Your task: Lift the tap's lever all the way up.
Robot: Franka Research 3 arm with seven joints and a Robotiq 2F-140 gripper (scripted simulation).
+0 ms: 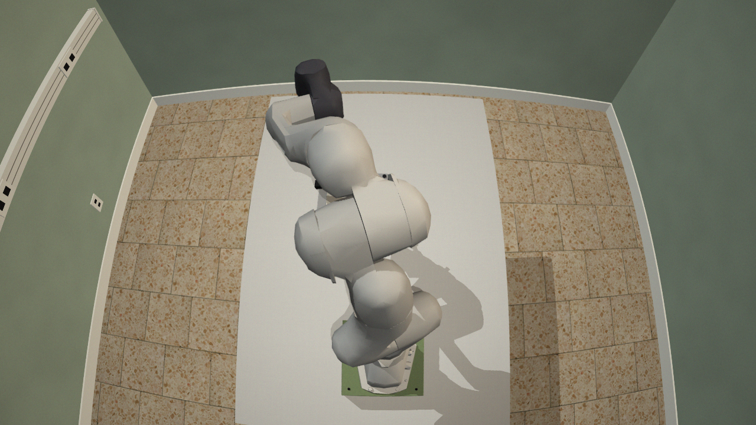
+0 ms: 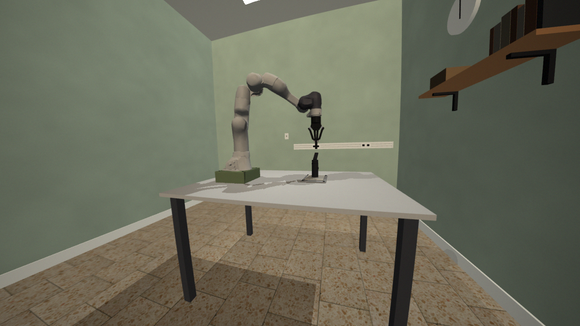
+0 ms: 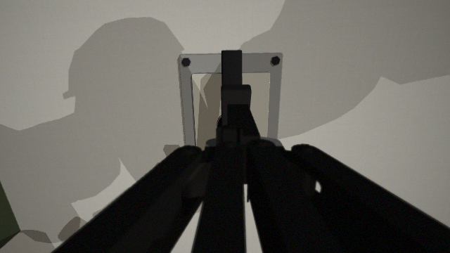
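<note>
The tap (image 2: 315, 164) is a dark post on a grey base plate (image 2: 313, 180) on the white table. Its lever (image 3: 235, 95) stands nearly upright, tilted slightly. My gripper (image 2: 316, 144) points straight down, directly above the lever's top, with a small gap between them. In the wrist view the fingers (image 3: 233, 140) are pressed together with nothing between them, and the lever and plate (image 3: 230, 64) show beyond the tips. In the overhead view the arm hides the tap, and only the dark wrist (image 1: 317, 87) shows.
The arm's green base block (image 2: 237, 175) stands on the table to the left of the tap. A white wall strip (image 2: 343, 145) runs behind the gripper. A wooden shelf (image 2: 498, 52) hangs on the right wall, far from the arm.
</note>
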